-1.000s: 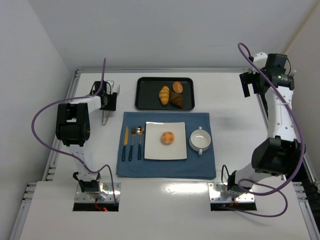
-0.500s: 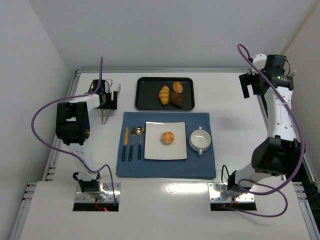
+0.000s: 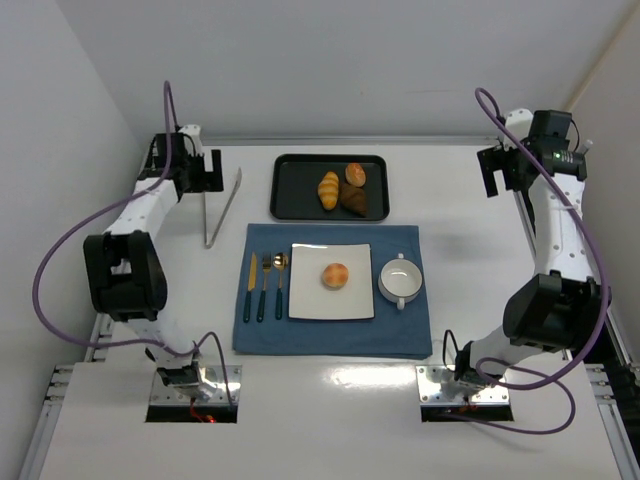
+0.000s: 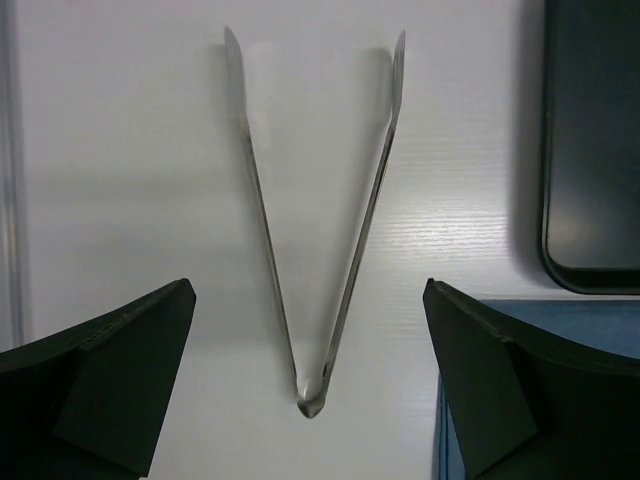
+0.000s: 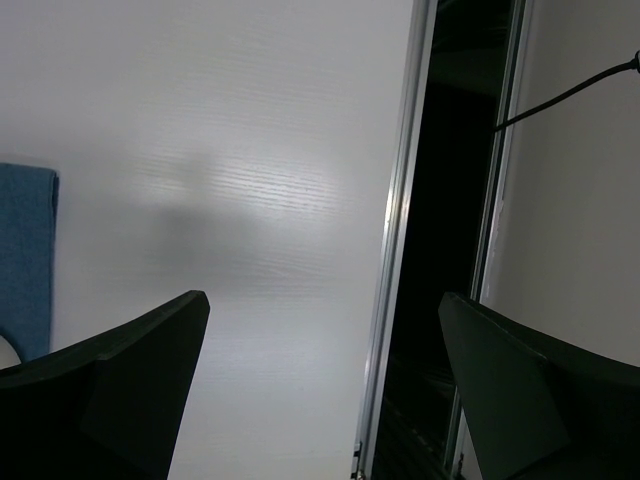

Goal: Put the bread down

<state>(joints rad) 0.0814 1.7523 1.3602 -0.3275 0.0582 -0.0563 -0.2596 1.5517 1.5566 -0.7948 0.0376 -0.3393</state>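
The bread (image 3: 335, 275) sits at the middle of the white plate (image 3: 310, 302), on the blue cloth (image 3: 330, 338), apart from the bowl (image 3: 401, 281) to its right and the cutlery (image 3: 265, 285) to its left. It looks placed, but it is round and loose on a flat plate, so any tug on the cloth or knock to the plate could roll it off centre.

Farther back, the tongs (image 4: 320, 250) lie splayed on the surface (image 3: 450, 200), just beside the cloth's corner. The left fingers (image 4: 120, 370) hang wide above them, gripping nothing; a low sweep could push the tongs into the cloth or the black tray (image 3: 300, 195).

The right fingers (image 5: 130, 370) are also wide and empty, well away at the far right.

Neither wrist view shows the bread. The left wrist view cuts off all but the tray's edge. From above, the small bun on the tray is too small to tell whether it touches the croissant (image 3: 353, 199).
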